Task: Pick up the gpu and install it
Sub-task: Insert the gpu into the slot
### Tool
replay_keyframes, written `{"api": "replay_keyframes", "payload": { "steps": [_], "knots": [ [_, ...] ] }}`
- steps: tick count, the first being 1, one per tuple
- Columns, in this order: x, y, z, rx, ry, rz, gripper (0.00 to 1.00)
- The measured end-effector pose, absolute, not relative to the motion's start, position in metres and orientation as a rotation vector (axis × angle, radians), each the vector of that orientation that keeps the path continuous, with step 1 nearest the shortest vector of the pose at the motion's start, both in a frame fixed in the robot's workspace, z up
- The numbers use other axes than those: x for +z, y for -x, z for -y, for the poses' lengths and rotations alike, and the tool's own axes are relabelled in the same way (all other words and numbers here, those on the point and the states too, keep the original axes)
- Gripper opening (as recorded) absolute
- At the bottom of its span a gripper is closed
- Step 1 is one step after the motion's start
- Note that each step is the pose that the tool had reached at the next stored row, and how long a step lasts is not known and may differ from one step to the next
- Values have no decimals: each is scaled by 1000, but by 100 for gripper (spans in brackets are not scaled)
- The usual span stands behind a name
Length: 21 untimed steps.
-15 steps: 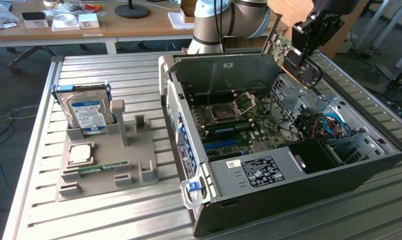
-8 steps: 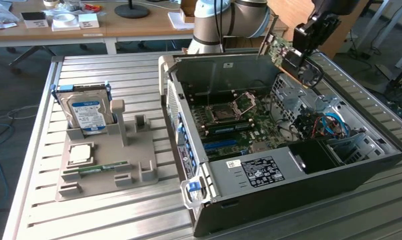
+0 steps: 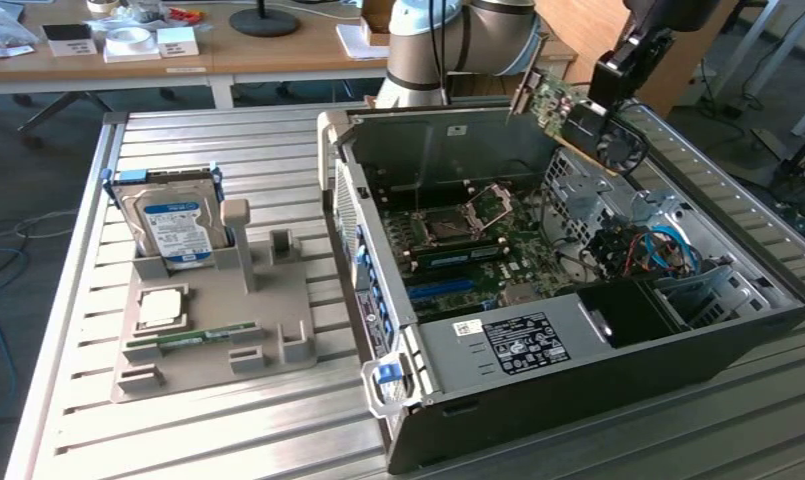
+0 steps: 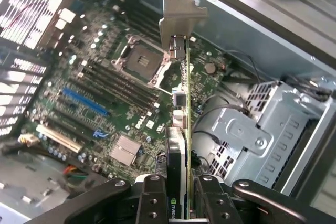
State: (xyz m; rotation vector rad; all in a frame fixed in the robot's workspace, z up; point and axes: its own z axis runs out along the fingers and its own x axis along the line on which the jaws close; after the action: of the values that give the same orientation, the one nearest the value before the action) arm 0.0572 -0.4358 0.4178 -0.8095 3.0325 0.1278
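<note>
The pick-up half of the job looks done and the installing half is not. The claw (image 3: pixel 602 90) pinches the gpu (image 3: pixel 562 112), its fingers pressed against both faces of the card, and holds it in the air above the far part of the open computer case (image 3: pixel 762 330), toward the exterior view's right, clear of everything inside. In the wrist view the gpu (image 4: pixel 182 145) hangs edge-on from the claw (image 4: pixel 181 205), with its metal bracket (image 4: pixel 178 14) at the end farthest from the grip and a fan housing on one face. Beneath it lies the motherboard (image 4: pixel 105 77) with the open processor socket (image 4: pixel 139 59) and, further along the board, a blue slot (image 4: pixel 84 102) and a pale slot (image 4: pixel 58 137); the card's lower edge touches neither of them and sits well apart from both, so seating it in a slot and lining the bracket up with the case's rear wall remain to be done, in my judgement. On the tabletop (image 3: pixel 242 440), at the exterior view's left, the grey holder tray (image 3: pixel 189 365) carries the hard drive (image 3: pixel 175 225) upright at its far end, a processor chip (image 3: pixel 159 305) lying flat and the green memory stick (image 3: pixel 195 337) on its edge; several of its cradles stand bare.
</note>
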Motion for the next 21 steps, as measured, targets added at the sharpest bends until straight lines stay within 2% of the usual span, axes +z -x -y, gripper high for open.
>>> {"api": "replay_keyframes", "payload": {
  "steps": [21],
  "knots": [
    [415,-57,436,127,1315,-2865,27]
  ]
}}
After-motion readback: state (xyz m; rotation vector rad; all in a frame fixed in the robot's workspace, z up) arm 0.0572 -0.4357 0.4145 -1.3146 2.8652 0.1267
